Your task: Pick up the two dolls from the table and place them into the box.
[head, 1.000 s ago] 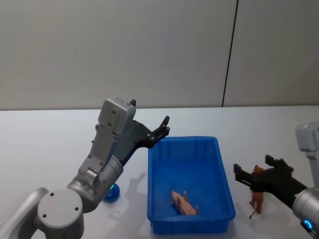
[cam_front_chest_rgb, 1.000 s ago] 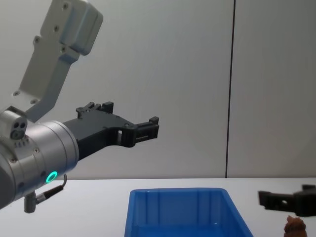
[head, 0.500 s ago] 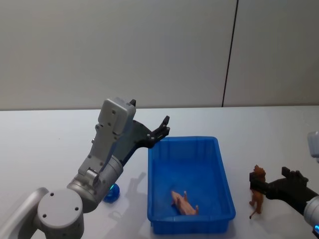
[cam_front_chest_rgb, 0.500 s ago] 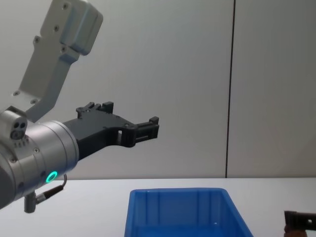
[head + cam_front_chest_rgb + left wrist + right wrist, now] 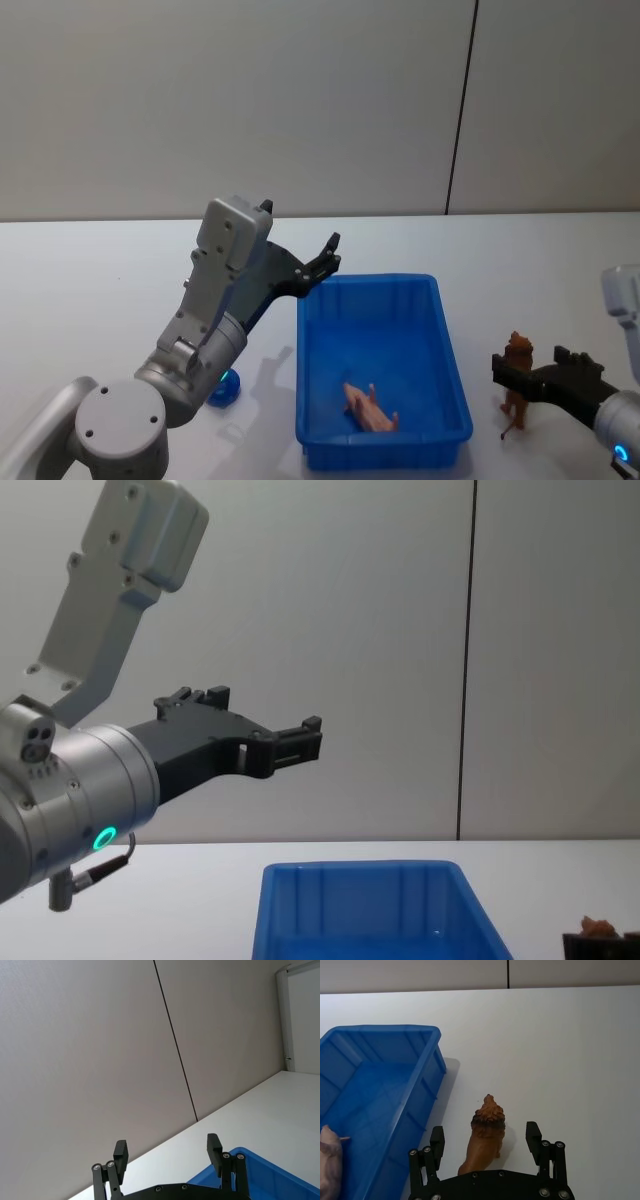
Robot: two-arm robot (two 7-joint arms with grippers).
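The brown doll [image 5: 516,372] stands upright on the white table [image 5: 100,270], just right of the blue box [image 5: 449,352]. My right gripper [image 5: 531,371] is low at the table and open, with its fingers on either side of this doll [image 5: 487,1131] but apart from it. In the right wrist view the right gripper [image 5: 485,1140] straddles the doll's body. The small blue doll [image 5: 226,385] lies on the table left of the box, partly behind my left arm. My left gripper [image 5: 326,259] hangs open and empty, raised above the box's far left corner.
A pink toy animal [image 5: 370,408] lies inside the box near its front wall. In the chest view the left gripper [image 5: 300,742] is well above the box [image 5: 360,872], and the brown doll's head [image 5: 600,924] peeks in at the lower right.
My right gripper has dropped lower and drawn back a little, and its open fingers now sit around the brown doll. The doll and the left arm have not moved.
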